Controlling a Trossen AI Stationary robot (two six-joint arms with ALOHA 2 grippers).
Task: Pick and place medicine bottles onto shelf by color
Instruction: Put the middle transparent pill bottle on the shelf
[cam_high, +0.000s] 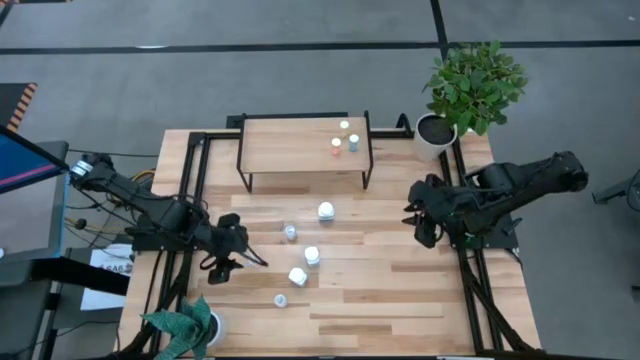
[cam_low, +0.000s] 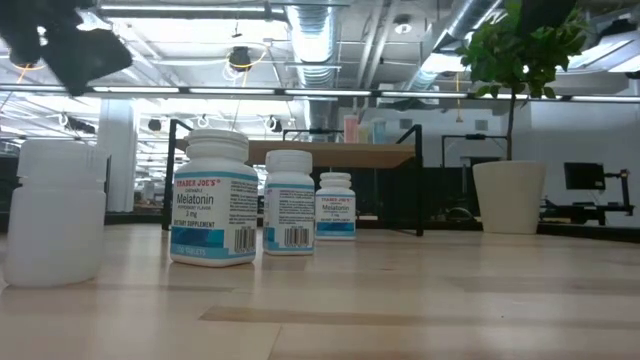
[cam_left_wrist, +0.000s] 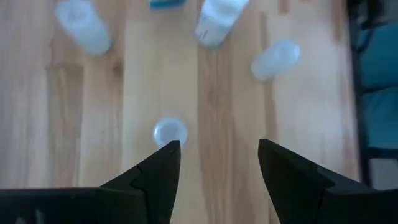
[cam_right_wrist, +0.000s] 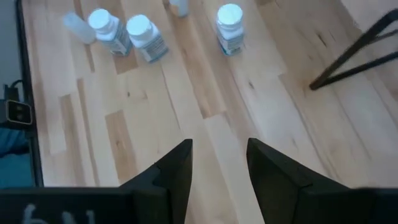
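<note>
Left gripper (cam_high: 228, 262) hangs released over the loose medicine bottles (cam_high: 311, 255) — we'd centre one between the fingers before closing. Right gripper (cam_high: 424, 224) — released too, waiting.

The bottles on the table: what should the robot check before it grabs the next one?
1. Left gripper fingers apart and empty: ok.
2. Right gripper holding nothing: ok; it hangs over bare table.
3. Target lined up: not ok; the small bottle sits by one finger of the left gripper, not between both.
4. Room on the shelf: ok; three bottles cluster at one end.
5. Remaining bottles upright: cannot tell for all.
</note>
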